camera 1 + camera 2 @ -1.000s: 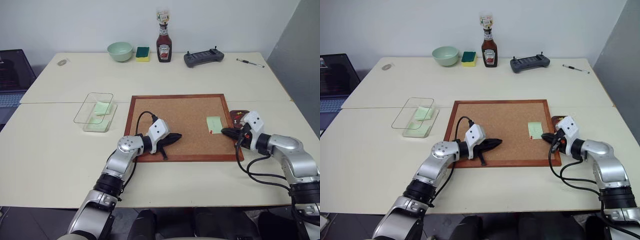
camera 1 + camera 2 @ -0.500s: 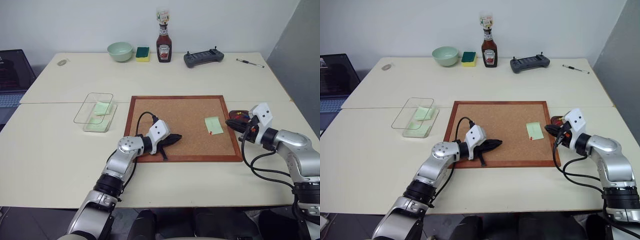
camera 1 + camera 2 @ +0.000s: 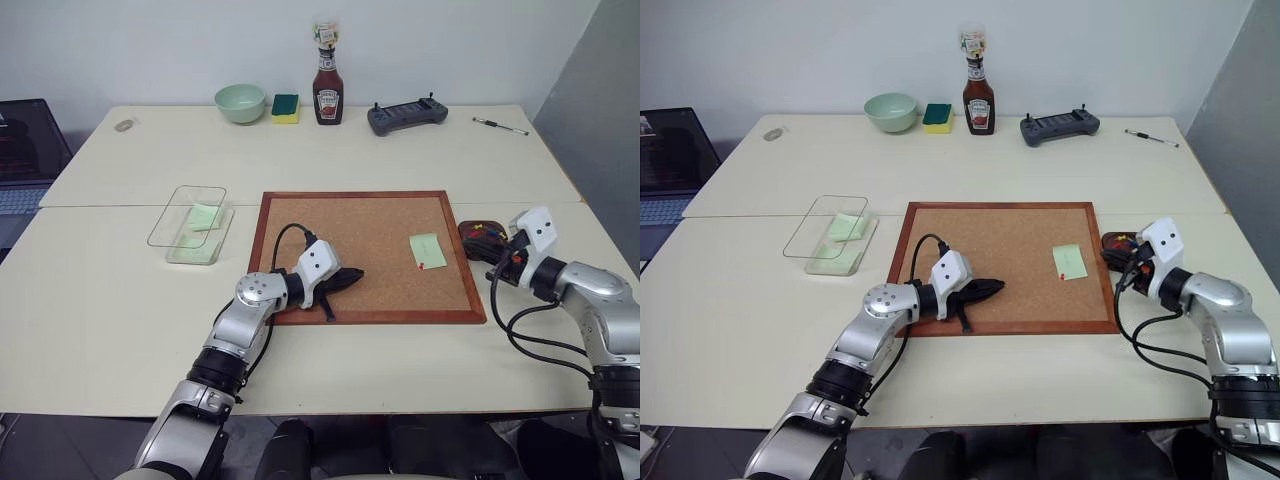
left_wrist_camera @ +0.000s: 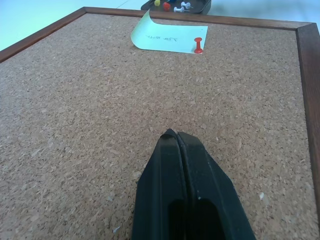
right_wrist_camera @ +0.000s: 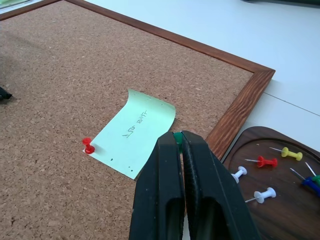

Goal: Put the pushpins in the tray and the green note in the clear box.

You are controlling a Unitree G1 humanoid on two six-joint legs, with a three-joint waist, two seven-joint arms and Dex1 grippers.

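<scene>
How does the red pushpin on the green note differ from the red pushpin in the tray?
The red pushpin on the note stands upright, stuck through a corner of the green note into the corkboard; the red pushpin in the tray lies loose on its side. The first hides its needle; the second shows it bare. Both are red, alike in shape.

I see the corkboard is rough, grainy cork in a smooth wood frame. The green note is thin matt paper. The tray looks like glossy dark wood, the pushpins have shiny plastic heads.
</scene>
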